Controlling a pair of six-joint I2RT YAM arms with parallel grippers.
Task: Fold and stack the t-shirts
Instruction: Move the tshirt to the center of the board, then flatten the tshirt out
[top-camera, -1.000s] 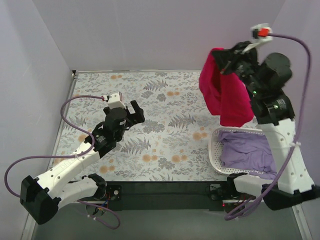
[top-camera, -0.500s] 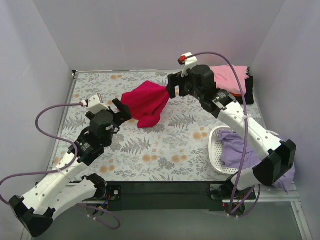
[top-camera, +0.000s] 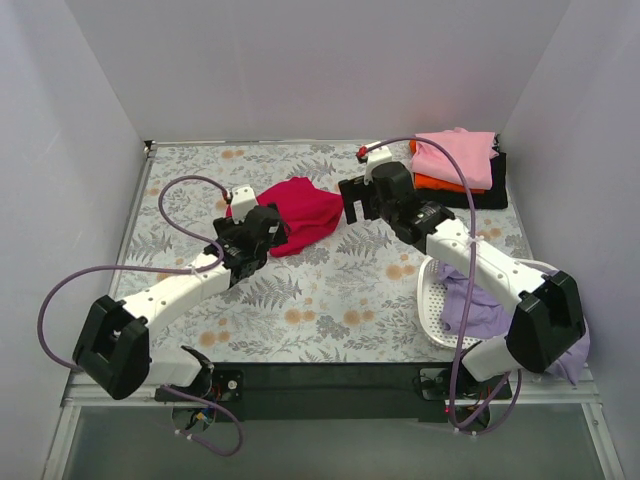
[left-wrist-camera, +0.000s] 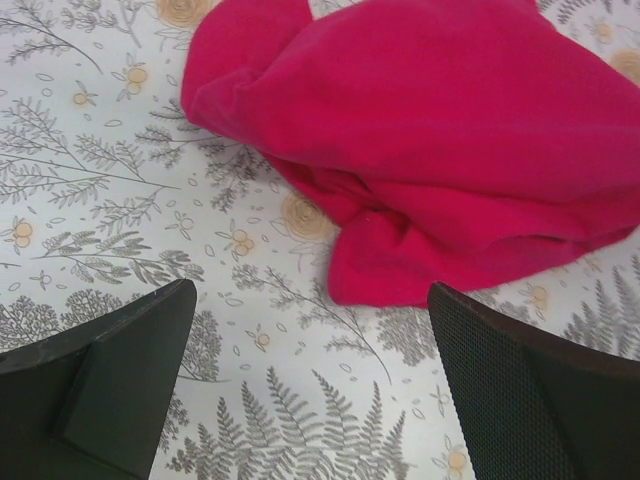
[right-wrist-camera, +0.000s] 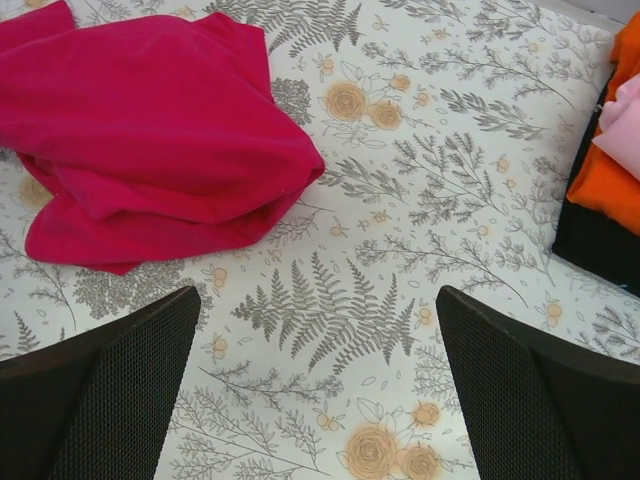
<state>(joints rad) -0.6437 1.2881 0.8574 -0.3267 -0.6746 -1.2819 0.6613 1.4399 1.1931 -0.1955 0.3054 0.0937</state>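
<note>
The crimson-red t-shirt (top-camera: 300, 213) lies crumpled on the flowered table, in the middle towards the back. My left gripper (top-camera: 266, 229) is open at the shirt's near left edge, with nothing between its fingers. In the left wrist view the red t-shirt (left-wrist-camera: 430, 130) lies just ahead of the open left gripper (left-wrist-camera: 310, 290). My right gripper (top-camera: 351, 200) is open just right of the shirt, apart from it. The right wrist view shows the red t-shirt (right-wrist-camera: 150, 130) to the upper left of the open right gripper (right-wrist-camera: 318, 292). A folded pink t-shirt (top-camera: 455, 157) tops orange and black ones at the back right.
A white mesh basket (top-camera: 428, 300) stands at the front right with a lavender t-shirt (top-camera: 472, 300) spilling over it. The orange t-shirt (right-wrist-camera: 605, 185) and the black t-shirt (right-wrist-camera: 600, 250) of the stack show at the right wrist view's right edge. White walls enclose the table.
The right gripper carried the red t-shirt down from high at the right, let go of it, and it now lies on the table. The left arm reached in to the shirt's left edge.
</note>
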